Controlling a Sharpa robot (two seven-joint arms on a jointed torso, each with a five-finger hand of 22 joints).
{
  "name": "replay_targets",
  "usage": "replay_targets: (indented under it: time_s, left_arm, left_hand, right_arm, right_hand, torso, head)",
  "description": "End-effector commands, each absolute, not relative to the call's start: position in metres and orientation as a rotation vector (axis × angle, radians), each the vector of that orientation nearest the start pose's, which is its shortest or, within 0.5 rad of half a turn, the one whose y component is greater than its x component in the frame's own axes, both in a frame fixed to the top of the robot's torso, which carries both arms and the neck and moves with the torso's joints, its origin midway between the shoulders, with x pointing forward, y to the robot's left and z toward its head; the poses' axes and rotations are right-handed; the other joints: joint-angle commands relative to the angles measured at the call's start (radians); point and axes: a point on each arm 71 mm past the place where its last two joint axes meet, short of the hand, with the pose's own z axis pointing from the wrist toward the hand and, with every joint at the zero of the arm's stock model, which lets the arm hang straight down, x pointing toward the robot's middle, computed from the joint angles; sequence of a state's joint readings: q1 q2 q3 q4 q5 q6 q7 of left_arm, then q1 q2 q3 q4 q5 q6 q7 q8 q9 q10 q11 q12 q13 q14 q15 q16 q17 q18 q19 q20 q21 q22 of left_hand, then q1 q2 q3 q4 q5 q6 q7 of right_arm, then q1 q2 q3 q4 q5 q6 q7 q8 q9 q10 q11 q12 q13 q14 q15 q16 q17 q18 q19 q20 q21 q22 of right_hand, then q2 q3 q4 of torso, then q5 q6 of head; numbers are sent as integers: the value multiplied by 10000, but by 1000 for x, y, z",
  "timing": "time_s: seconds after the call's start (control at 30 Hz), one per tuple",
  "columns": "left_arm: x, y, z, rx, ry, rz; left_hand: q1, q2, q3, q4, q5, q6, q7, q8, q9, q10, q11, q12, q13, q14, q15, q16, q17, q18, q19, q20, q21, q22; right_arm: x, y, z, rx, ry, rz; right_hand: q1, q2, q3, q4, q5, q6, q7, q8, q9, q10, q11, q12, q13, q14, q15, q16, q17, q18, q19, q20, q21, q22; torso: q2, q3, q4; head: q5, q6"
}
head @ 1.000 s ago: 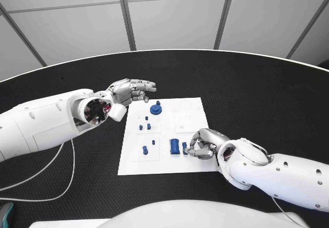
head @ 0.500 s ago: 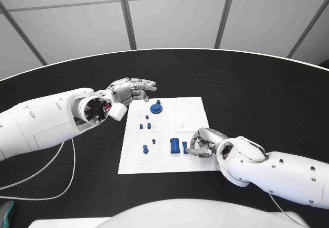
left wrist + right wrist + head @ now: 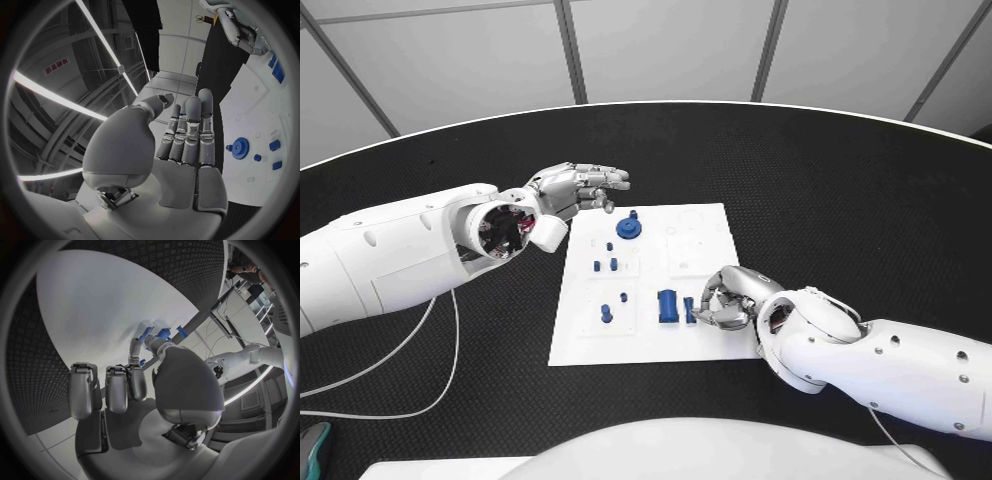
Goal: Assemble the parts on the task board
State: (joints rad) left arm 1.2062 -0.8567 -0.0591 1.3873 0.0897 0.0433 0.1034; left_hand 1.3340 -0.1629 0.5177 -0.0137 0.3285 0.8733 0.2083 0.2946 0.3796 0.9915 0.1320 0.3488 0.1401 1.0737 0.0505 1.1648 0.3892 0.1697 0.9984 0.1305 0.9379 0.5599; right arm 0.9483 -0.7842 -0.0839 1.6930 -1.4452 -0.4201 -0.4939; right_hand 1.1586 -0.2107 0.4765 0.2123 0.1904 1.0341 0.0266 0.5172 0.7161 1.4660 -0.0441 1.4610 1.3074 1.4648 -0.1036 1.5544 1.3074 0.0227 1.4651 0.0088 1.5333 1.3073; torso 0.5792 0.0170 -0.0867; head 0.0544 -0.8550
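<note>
The white task board point(image 3: 646, 340) lies mid-table. A blue gear point(image 3: 629, 231) stands at its far edge, small blue pegs point(image 3: 604, 266) sit further in, and a thick blue cylinder point(image 3: 668, 305) lies beside a slim blue piece point(image 3: 689, 309) near the front. My right hand point(image 3: 727, 300) hovers over the board's near right part with fingers curled. Its thumb and one finger reach the slim piece point(image 3: 147, 333); whether they hold it is unclear. My left hand point(image 3: 574, 188) floats beyond the board's far left corner, fingers straight and empty point(image 3: 181, 145), with the gear point(image 3: 240, 148) beside it.
The black table point(image 3: 848, 200) spreads wide around the board, with its curved far edge behind. A thin white cable point(image 3: 437, 370) loops on the table under my left arm. The board's right half point(image 3: 697, 245) has shallow white recesses.
My right hand has barely moved and stays at the slim blue piece. The left hand has barely moved, and the parts lie where they were.
</note>
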Motion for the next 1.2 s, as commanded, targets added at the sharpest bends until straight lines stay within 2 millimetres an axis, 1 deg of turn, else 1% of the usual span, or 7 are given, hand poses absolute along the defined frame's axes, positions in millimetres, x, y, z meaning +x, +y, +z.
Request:
replay_targets:
  time_s: [0.03, 0.23, 0.33, 0.5, 0.63, 0.87, 1.2]
  left_arm:
    - [500, 239, -208, -13004, 17747, -15940]
    - [504, 239, -208, -13045, 17452, -16017]
    - [507, 240, -210, -13258, 17072, -16138]
    - [514, 244, -215, -13768, 16050, -16321]
    - [522, 249, -218, -14203, 14933, -16270]
    - [532, 254, -224, -14831, 13042, -15834]
    - [537, 254, -232, -15201, 12224, -15445]
  left_hand:
    - [16, 107, -7, 71, 38, -75, -26, 26, -15, -76, 17, 69, -17, -89, 13, 29, -16, 156, -27, 65, -40, -17]
    - [-83, 77, -59, 163, 29, -92, -23, 34, -17, -107, 27, 91, -24, -133, 33, 12, -33, 150, -54, 86, -90, -48]
    - [-114, 35, -87, 244, 7, -128, -32, 52, -20, -150, 34, 136, -37, -494, 56, -311, -183, 147, -269, 115, -337, -178]
    - [-163, -59, -170, 524, -38, -226, -1, 152, -8, -370, 163, -45, -288, -1561, 272, -2168, -1059, 126, -1147, 363, -1648, -909]
    - [-81, -114, -158, 814, -30, -542, 91, 83, -184, -364, 373, -571, -754, -2066, 607, -4552, -2006, 92, -1577, 750, -3290, -1926]
    - [-61, -206, -558, 1310, -28, -913, 25, -542, -910, -743, 760, -2107, -789, -3440, 1327, -7726, -2924, -165, -2731, 1595, -6866, -4168]
    - [54, -84, -1085, 1547, -16, -898, -84, -862, -1213, -772, 854, -2725, -762, -3680, 1491, -8826, -3143, -422, -2637, 1605, -7874, -4853]
  right_arm:
    - [385, -149, -288, 1430, 19425, 6024]
    - [388, -162, -273, 2981, 18579, 8641]
    - [401, -173, -266, 4292, 18041, 9935]
    - [440, -201, -253, 6904, 16883, 11187]
    - [471, -224, -241, 7968, 15752, 11778]
    - [507, -247, -229, 8978, 14145, 12189]
    - [521, -252, -223, 9491, 13394, 12304]
  right_hand:
    - [11, 5, -62, 52, -23, -19, -39, 48, -18, 604, -32, 26, 1997, 986, -41, -7, 2271, -150, 984, -87, -9, 2531]
    - [-36, -94, -177, 203, 149, -363, 111, -196, -147, 311, 86, -591, 1649, 899, 49, -201, 1887, -24, 850, -36, -658, 2356]
    - [374, -109, -152, 151, 640, -981, 495, -766, -421, -806, 422, -2717, 450, 483, 325, -1109, 416, 457, 189, 191, -3389, 1552]
    - [1126, -72, -415, 109, 1150, -1648, 1009, -1427, -717, -3722, 933, -8565, -3451, -1503, 764, -5435, -4318, 1585, -2002, 652, -11644, -1998]
    - [1676, -114, 64, 195, 1054, -1968, 1313, -2043, -1264, -4509, 1357, -11058, -6039, -3823, 1345, -9070, -6598, 1541, -3380, 1186, -13797, -3946]
    - [1715, -94, -260, 162, 724, -2047, 1304, -3432, -2569, -4303, 2101, -13932, -10540, -5493, 2358, -13022, -8980, 1587, -5950, 2328, -14691, -8038]
    - [1746, 292, -969, 84, 779, -1918, 1449, -3945, -3394, -4393, 2220, -13971, -12276, -5044, 2428, -14030, -10179, 1642, -6182, 2665, -14678, -10774]
  torso:
    - [-24, -10, -18]
    - [-176, -88, -128]
    - [-295, -134, -262]
    - [-515, -196, -505]
    - [-655, -225, -655]
    - [-864, -276, -709]
    - [-983, -279, -679]
  head:
    - [-2, 60]
    - [73, 252]
    - [148, 400]
    - [276, 844]
    - [363, 1122]
    - [565, 1404]
    - [751, 1533]
